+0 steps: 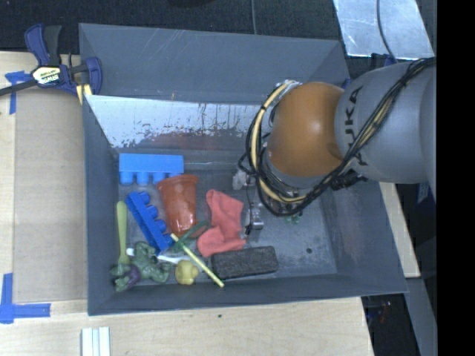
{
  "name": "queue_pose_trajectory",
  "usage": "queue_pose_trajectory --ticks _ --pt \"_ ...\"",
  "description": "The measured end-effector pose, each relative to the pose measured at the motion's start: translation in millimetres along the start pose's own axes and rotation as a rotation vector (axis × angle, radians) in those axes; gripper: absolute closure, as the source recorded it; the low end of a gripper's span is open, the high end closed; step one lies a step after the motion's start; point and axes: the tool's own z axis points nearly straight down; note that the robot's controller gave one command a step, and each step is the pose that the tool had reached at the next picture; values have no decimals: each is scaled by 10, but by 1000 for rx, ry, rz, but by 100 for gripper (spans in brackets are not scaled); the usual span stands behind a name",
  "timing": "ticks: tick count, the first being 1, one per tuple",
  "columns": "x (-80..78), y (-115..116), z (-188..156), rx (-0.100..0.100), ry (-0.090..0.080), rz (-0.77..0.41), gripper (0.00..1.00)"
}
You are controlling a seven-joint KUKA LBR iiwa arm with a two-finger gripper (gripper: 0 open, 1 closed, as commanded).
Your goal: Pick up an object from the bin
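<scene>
My gripper (252, 215) pokes out below the arm's orange cover, low in the middle of the bin. It sits at the right edge of a crumpled pink-red cloth (223, 217), close to it or touching it. Just in front of the gripper lies a dark grey rectangular sponge block (243, 262). Left of the cloth rests an orange translucent cup (178, 201) on its side. A thin yellow-green stick (200, 264) runs slantwise under the cloth's lower corner.
At the bin's left lie a light blue toothed block (151, 167), a dark blue comb-shaped piece (148, 222), a pale green rod (121, 227), a green toy figure (141, 270) and a small yellow ball (185, 274). The arm covers the bin's upper right part.
</scene>
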Motion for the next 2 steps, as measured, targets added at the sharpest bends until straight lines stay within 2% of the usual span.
queue_pose_trajectory --ticks 1,2 --pt "-608 -53 -435 -1 6 -160 0" --pt "-252 193 -120 -4 3 -175 0"
